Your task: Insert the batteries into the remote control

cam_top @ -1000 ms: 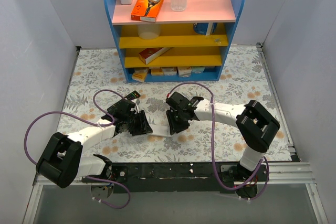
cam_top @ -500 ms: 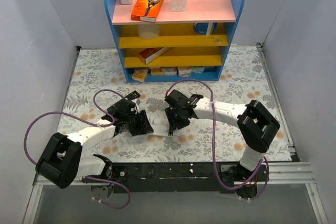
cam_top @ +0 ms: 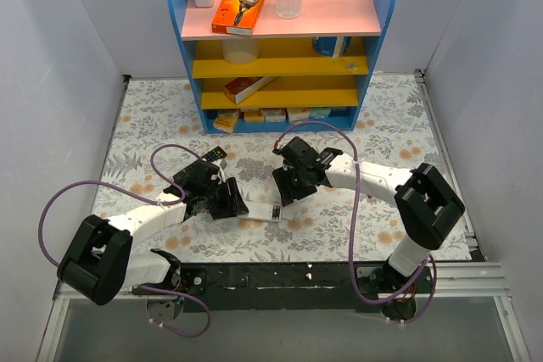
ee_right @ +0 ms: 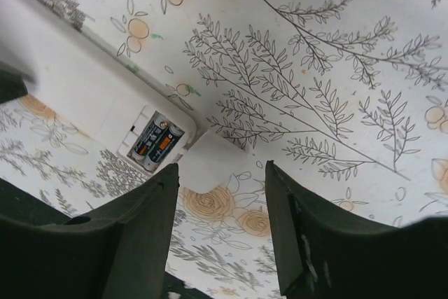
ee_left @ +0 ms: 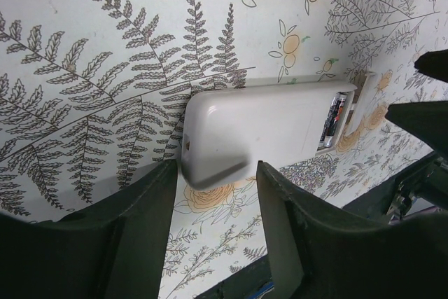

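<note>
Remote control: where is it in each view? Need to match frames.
Top external: remote control lower centre.
Left wrist: remote control mid-frame, back up.
Right wrist: remote control upper left.
Shared landmark: batteries in its open end compartment, only a dark speck from above.

a robot lab test booth: white panels (cam_top: 51, 82), floral tablecloth (cam_top: 382, 125), stocked shelf (cam_top: 339, 10).

The remote control (ee_left: 259, 131) is plain white-grey, the batteries (ee_right: 157, 146) dark with orange-red bands, the tablecloth (ee_right: 336, 103) white printed with grey ferns and orange blossoms, the shelf unit (cam_top: 280, 67) blue-sided with a pink top board and yellow lower boards, the cables (cam_top: 41, 231) purple.
</note>
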You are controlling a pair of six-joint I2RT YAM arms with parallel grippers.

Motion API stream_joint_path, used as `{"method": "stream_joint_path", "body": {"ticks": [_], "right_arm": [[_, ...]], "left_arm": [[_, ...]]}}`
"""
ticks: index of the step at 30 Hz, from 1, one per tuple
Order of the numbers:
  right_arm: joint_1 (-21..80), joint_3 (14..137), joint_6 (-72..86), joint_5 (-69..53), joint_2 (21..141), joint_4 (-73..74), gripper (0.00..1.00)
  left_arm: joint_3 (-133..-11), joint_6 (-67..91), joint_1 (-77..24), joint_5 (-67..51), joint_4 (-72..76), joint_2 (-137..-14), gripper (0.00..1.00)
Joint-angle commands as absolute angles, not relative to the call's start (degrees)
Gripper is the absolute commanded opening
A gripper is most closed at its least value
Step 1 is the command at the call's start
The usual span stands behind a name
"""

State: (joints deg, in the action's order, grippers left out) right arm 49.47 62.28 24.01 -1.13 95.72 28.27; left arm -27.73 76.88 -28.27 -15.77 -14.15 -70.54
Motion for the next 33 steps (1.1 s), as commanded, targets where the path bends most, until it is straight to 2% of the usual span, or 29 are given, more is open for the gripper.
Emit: {"method": "stream_joint_path", "body": {"ticks": [1,2,5,9,17,33], "right_arm": [[49.6,60.2,6.5,-4.3,91.2,25.6,0.65],[49.6,58.4,4.3,-4.7,90.4,25.2,0.71],[49.6,56.1,-4.5,-6.0,88.1,24.3,0.77],[49.6,51.3,-12.9,-8.6,85.3,20.8,0.78],[49.7,50.8,-24.1,-12.5,86.5,19.2,0.77],[50.4,51.8,-25.9,-14.3,91.4,16.8,0.79]], "left_arm": [[-27.7,75.6,-28.5,-13.2,-16.3,-69.9,0.49],[-27.9,75.6,-28.5,-13.3,-16.3,-69.9,0.49],[-27.9,75.5,-28.5,-13.2,-16.4,-70.0,0.5],[-28.1,75.6,-28.5,-13.1,-16.4,-70.1,0.5],[-28.4,75.4,-28.5,-12.9,-16.6,-70.4,0.5],[-29.0,75.3,-28.5,-12.2,-17.4,-70.9,0.5]]}}
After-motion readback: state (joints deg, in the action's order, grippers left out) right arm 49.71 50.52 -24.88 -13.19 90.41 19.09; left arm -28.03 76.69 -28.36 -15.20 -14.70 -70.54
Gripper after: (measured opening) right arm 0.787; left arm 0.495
